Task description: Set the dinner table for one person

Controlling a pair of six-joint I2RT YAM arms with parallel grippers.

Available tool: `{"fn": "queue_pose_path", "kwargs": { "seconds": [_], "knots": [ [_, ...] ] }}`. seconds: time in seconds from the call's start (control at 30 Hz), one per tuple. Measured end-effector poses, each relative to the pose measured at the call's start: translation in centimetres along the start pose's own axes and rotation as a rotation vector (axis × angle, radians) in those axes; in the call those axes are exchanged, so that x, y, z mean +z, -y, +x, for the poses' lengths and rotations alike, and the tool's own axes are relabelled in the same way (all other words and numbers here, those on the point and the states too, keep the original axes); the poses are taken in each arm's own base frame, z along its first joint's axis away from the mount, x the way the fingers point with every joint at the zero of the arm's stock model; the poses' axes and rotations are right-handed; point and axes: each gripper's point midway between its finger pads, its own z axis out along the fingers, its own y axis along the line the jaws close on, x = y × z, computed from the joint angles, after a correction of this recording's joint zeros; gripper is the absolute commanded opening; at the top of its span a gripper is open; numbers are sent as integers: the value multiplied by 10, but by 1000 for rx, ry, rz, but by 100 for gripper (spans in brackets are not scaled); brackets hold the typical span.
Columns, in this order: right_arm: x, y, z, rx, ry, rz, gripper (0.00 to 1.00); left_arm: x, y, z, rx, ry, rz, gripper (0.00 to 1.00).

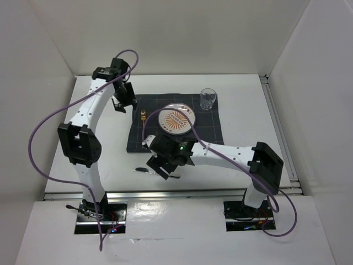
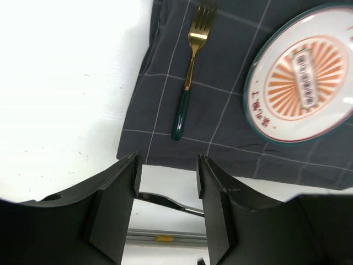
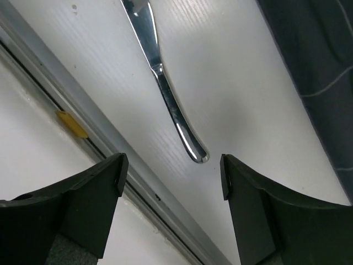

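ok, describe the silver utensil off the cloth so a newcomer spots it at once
Find the dark grey gridded cloth in the middle of the white table. Just off its near left corner, on bare table beside the metal rail, lies the silver utensil, below the right gripper. Unlike the gold fork with its green handle on the cloth, it is plain shiny steel throughout.

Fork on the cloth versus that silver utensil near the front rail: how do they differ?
Colour: the fork has a gold head and dark green handle; the silver utensil is plain polished metal. Place: the fork lies on the grey cloth beside the plate; the silver utensil lies on the bare dinner table, off the cloth. Shared: both lie flat, neither gripped; the right gripper hangs open over the silver utensil.
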Motion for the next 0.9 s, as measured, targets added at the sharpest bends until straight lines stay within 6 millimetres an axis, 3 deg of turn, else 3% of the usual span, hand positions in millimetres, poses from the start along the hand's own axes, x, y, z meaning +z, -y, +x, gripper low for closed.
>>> {"fn": "queue_pose_path", "kwargs": {
  "seconds": [0.1, 0.27, 0.6, 0.73, 0.87, 0.9],
  "knots": [
    [18, 0, 7, -23, -27, 1, 72, -33, -6, -15, -34, 79, 45, 61],
    [45, 0, 21, -54, -74, 3, 61, -71, -2, -17, -41, 147, 112, 61],
    [78, -1, 35, -68, -95, -5, 52, -62, -4, -6, -58, 103, 110, 61],
    [83, -2, 36, -68, -95, -9, 50, -62, -5, -7, -62, 103, 112, 61],
    [84, -2, 35, -69, -92, -10, 42, -61, -7, -8, -68, 104, 111, 61],
    [85, -2, 34, -68, -89, -10, 36, -61, -8, -8, -69, 101, 109, 61]
  ]
}}
